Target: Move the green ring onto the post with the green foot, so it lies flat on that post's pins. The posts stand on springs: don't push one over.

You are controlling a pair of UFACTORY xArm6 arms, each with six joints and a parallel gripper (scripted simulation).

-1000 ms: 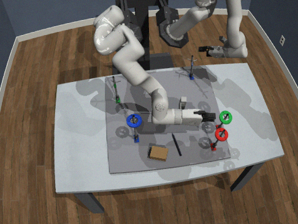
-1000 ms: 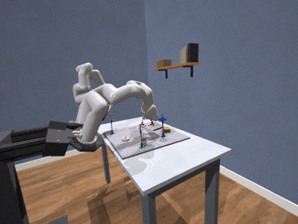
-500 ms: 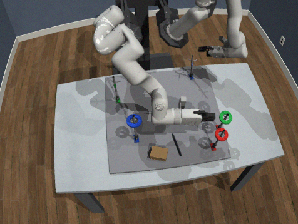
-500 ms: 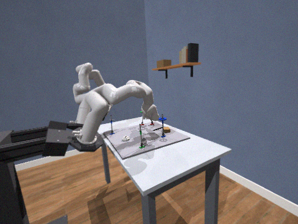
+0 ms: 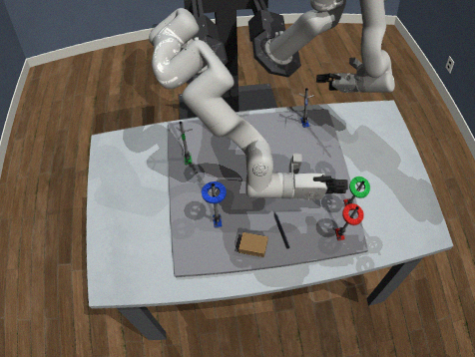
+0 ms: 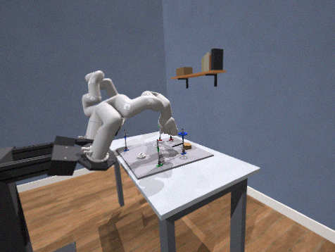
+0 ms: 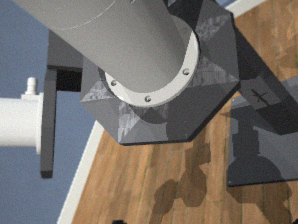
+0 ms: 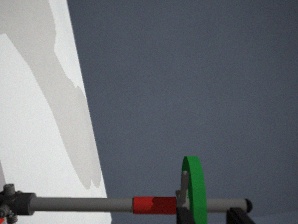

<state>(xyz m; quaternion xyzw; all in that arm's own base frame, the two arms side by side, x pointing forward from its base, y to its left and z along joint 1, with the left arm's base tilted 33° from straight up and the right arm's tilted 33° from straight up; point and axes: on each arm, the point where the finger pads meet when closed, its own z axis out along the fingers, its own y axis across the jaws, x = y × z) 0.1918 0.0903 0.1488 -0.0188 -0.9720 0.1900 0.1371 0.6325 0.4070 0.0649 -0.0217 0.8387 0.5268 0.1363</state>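
Right now, looking down with twelve toward the robot's mounts, the green ring [image 5: 367, 187] [image 8: 199, 190] sits at three o'clock on the mat [image 5: 200, 261] [image 6: 141, 174], high on a red-marked post [image 5: 352, 197] [image 8: 85, 204]. The right pincer [image 5: 341, 185] [image 8: 212, 217] has its fingers partly open just short of the ring's near edge, with nothing clenched. The post with the green foot [image 5: 186, 149] [image 6: 158, 153] stands upright and bare of any ring over at ten o'clock. A red ring [image 5: 345, 214] is just beside the green one, toward four, and a blue ring [image 5: 205, 191] [image 6: 182, 134] tops its post at nine. The left pincer [image 5: 321, 78] [image 7: 207, 222] hangs released beyond the tabletop [image 5: 125, 224] [image 6: 197, 183], around one o'clock. A small brown box [image 5: 252, 244] [image 6: 187, 146] lies at six.
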